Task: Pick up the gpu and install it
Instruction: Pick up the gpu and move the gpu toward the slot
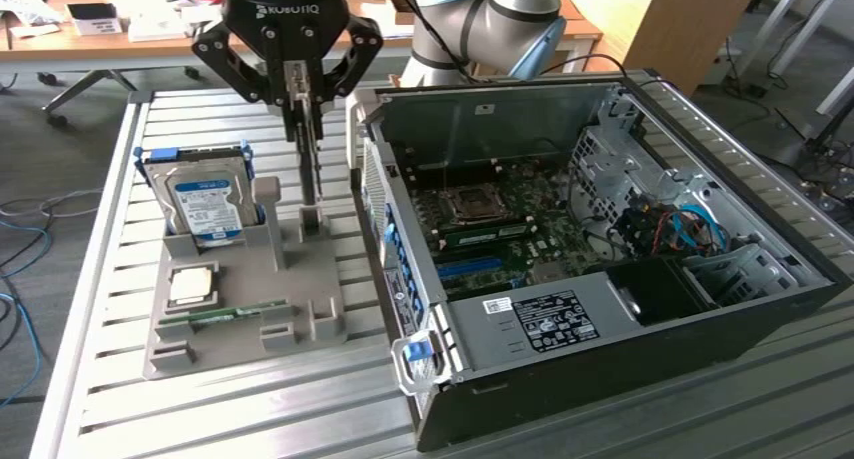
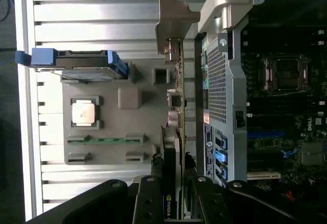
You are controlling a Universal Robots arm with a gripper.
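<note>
Gripper: black two-finger gripper (image 1: 304, 97) (image 2: 173, 169), pointing down, fingers clamped on either face of the gpu's upper edge.
Gpu: thin dark circuit card with a black fan and a grey metal end bracket (image 1: 310, 169) (image 2: 180, 81), held upright and seen edge-on; its lower end is at a slot of the holder, seated or lifted cannot be told.
Holder: grey moulded parts tray (image 1: 234, 344) (image 2: 148, 121) on the slatted metal table (image 1: 267, 409).
Other parts in holder: silver hard drive with blue rails and a blue-white label (image 1: 203, 199) (image 2: 76, 65), standing on edge; square silver processor (image 1: 191, 284) (image 2: 83, 113), lying flat; narrow green memory stick (image 1: 227, 314) (image 2: 104, 140), lying in its groove.
Obstruction: open black computer case (image 1: 641, 369) (image 2: 225, 81), its perforated rear wall just beside the gpu on the exterior view's right.
</note>
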